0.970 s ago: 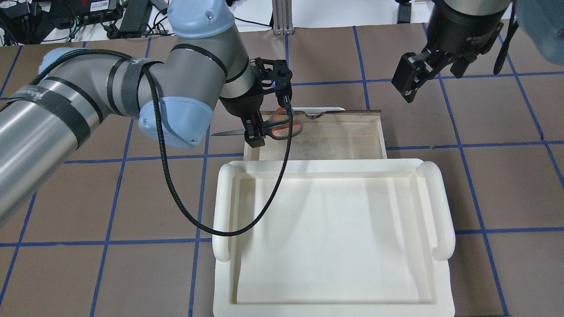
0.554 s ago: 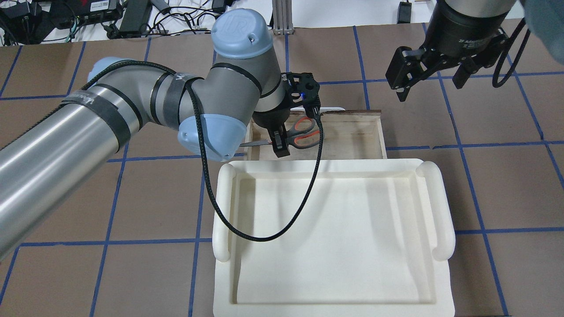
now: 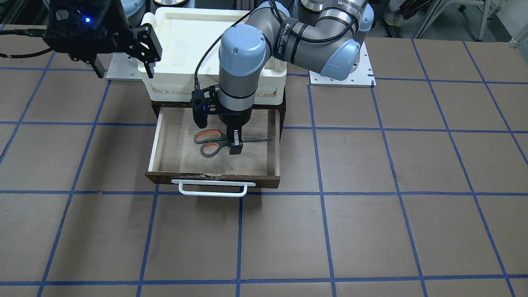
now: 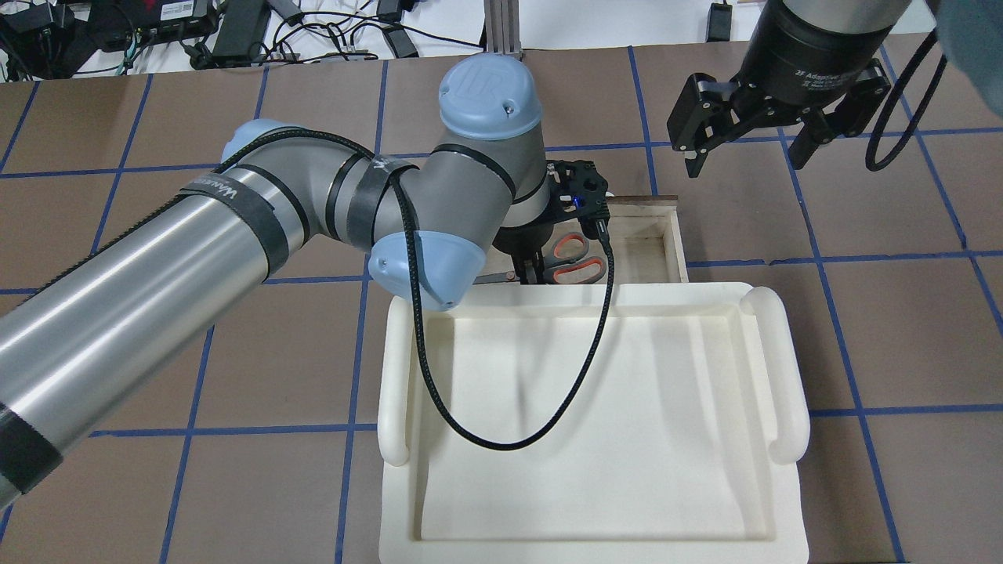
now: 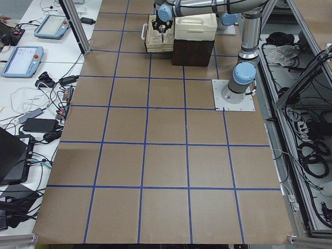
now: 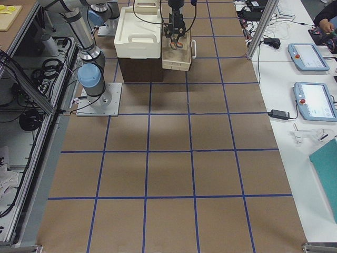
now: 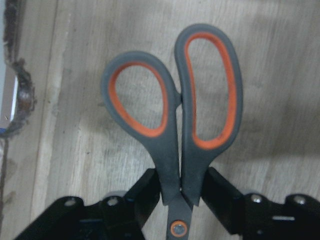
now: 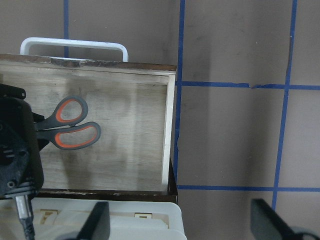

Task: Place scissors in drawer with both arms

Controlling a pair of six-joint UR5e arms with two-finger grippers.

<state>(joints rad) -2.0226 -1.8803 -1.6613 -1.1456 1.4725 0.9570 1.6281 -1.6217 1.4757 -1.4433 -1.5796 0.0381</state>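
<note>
**Scissors low in the drawer, release to come**

Front view: the left fingers (image 3: 234,147) clamp the scissors (image 3: 208,142) near the pivot, low over the floor of the open drawer (image 3: 156,144). The right fingers (image 3: 147,46) hang spread and empty, up off the drawer's side.

Overhead: the orange-lined loops show inside the drawer, close by the bin (image 4: 783,368).

Left wrist: both fingers squeeze the shanks. We cannot tell whether the scissors touch the wood.

We judge the placing nearly done. Next we should let go, lift straight up, then push the drawer shut.

Side views: a brown table (image 5: 166,166) taped in blue squares, with benches of tablets and cables beyond.
</note>
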